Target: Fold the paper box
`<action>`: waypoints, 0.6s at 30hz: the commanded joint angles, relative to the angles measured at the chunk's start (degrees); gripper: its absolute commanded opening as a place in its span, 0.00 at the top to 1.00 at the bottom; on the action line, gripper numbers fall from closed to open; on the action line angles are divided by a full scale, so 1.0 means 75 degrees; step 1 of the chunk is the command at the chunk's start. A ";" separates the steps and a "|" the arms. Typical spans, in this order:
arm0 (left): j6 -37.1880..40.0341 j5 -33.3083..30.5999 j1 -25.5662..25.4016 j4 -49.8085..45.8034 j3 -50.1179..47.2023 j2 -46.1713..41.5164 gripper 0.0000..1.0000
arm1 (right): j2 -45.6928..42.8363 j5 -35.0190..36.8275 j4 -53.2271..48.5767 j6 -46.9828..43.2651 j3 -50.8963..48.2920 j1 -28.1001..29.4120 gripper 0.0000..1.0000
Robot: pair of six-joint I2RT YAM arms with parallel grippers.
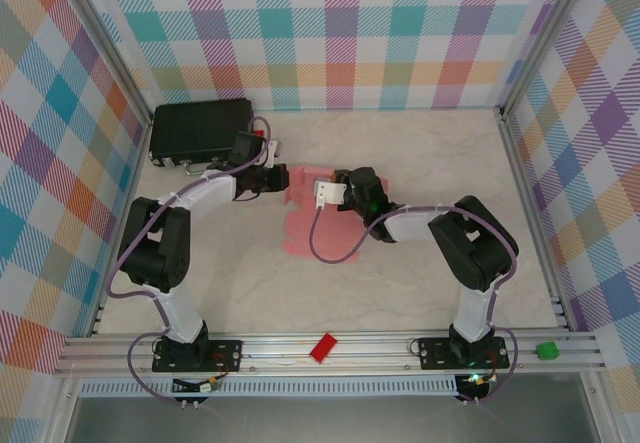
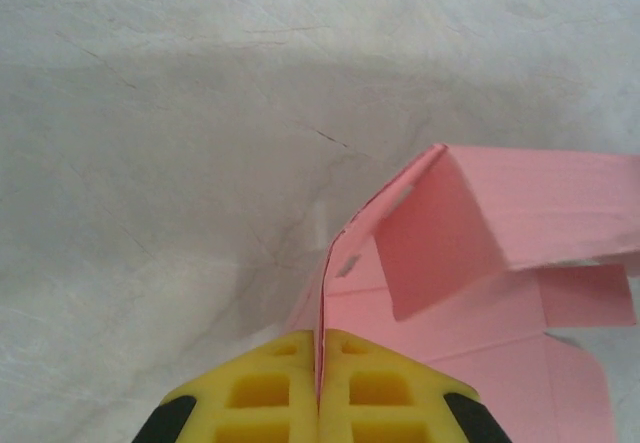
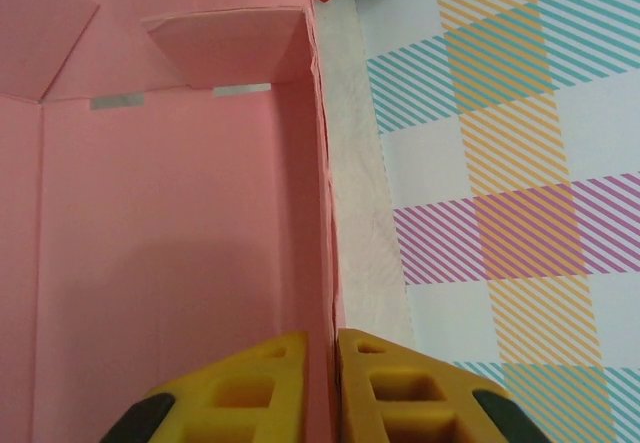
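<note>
Step in hand: raising the side walls of the paper box (image 1: 303,231). The box lies partly folded on the table (image 1: 420,153) between the two arms, near the black case (image 1: 200,131).

The left gripper (image 2: 320,353) is closed on a thin upright panel at the box's left edge, and the card passes edge-on between its yellow pads. The right gripper (image 3: 333,348) is partly open around the opposite wall. That wall stands upright beside the flat base panel, with an end flap bent inward at the far corner.

The box appears roughly mid-fold: walls lifted, end flaps and tabs not yet locked. The next move likely calls for one gripper to hold its wall firm while the other releases and tucks a flap — thin card creases easily, so light, even pressure is advisable.
</note>
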 commanded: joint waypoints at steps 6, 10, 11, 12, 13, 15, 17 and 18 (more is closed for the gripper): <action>-0.0475 0.0679 -0.0119 0.0320 -0.0417 -0.0452 0.95 | 0.0136 0.0087 -0.0097 0.0012 -0.0122 0.0136 0.84; -0.0610 0.0947 -0.0178 0.0521 -0.0562 -0.0485 0.91 | 0.0134 0.0098 -0.0097 0.0006 -0.0119 0.0166 0.84; -0.0632 0.0991 -0.0200 0.0551 -0.0593 -0.0486 0.90 | 0.0130 0.0099 -0.0098 0.0007 -0.0132 0.0175 0.84; -0.0629 0.1055 -0.0228 0.0605 -0.0620 -0.0483 0.88 | 0.0135 0.0110 -0.0099 0.0001 -0.0128 0.0171 0.84; -0.0644 0.1084 -0.0253 0.0626 -0.0635 -0.0483 0.87 | 0.0129 0.0131 -0.0091 -0.0003 -0.0134 0.0178 0.84; -0.0656 0.1109 -0.0294 0.0643 -0.0635 -0.0469 0.86 | 0.0124 0.0134 -0.0099 -0.0006 -0.0168 0.0189 0.85; -0.0671 0.1184 -0.0327 0.0682 -0.0647 -0.0442 0.85 | 0.0107 0.0146 -0.0099 -0.0008 -0.0187 0.0189 0.85; -0.0696 0.1272 -0.0342 0.0716 -0.0658 -0.0420 0.84 | 0.0106 0.0157 -0.0097 -0.0008 -0.0203 0.0198 0.85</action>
